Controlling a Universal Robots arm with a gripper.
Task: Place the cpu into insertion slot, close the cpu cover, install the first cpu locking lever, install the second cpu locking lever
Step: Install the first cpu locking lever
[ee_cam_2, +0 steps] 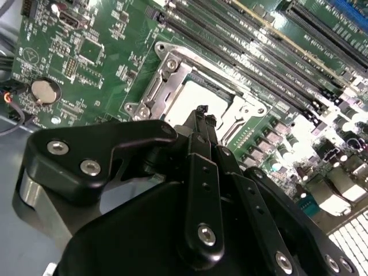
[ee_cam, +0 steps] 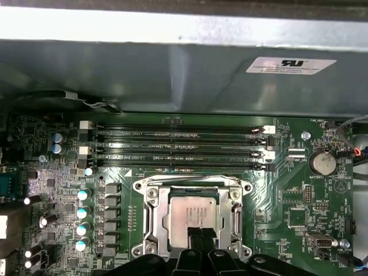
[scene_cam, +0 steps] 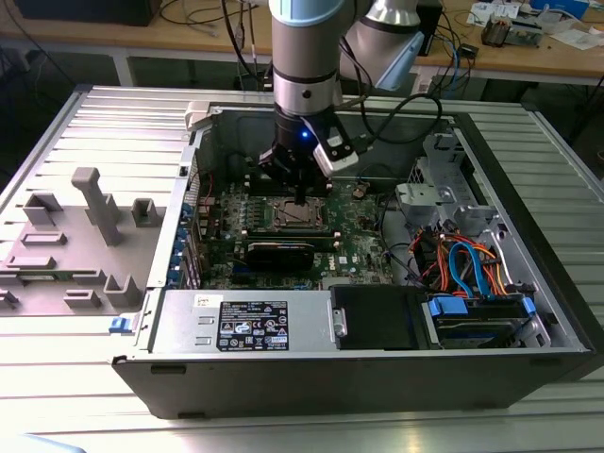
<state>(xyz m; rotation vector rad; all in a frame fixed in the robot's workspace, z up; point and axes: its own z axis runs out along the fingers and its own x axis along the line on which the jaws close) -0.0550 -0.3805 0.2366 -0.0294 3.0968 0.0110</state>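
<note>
The cpu (ee_cam: 192, 215) lies flat in the insertion slot (ee_cam: 150, 195), its dull silver top showing through the square window of the cpu cover (ee_cam: 237, 202), which lies down over it. In the second wrist view the same chip (ee_cam_2: 198, 95) sits pale inside the metal frame (ee_cam_2: 164, 80) on the green circuit board (ee_cam_2: 103, 52). In the exterior view the socket (scene_cam: 294, 214) sits in the middle of the open computer case (scene_cam: 377, 377), at the far side of the board.

The claw (ee_cam_2: 201, 110) hangs directly above the chip with its two thin black fingers (ee_cam_2: 198, 123) pressed together and nothing between them; the tips stand just over the chip, and I cannot tell whether they touch it. In the exterior view the claw (scene_cam: 300, 198) points straight down from the arm (scene_cam: 304, 57).

Beside the socket run the long narrow memory slots (ee_cam: 178, 146), and a round coin battery (ee_cam: 322, 162) lies further off on the board. A grey moulded tray (scene_cam: 80, 236) rests on the ribbed tabletop (scene_cam: 57, 415) at the exterior view's left.
</note>
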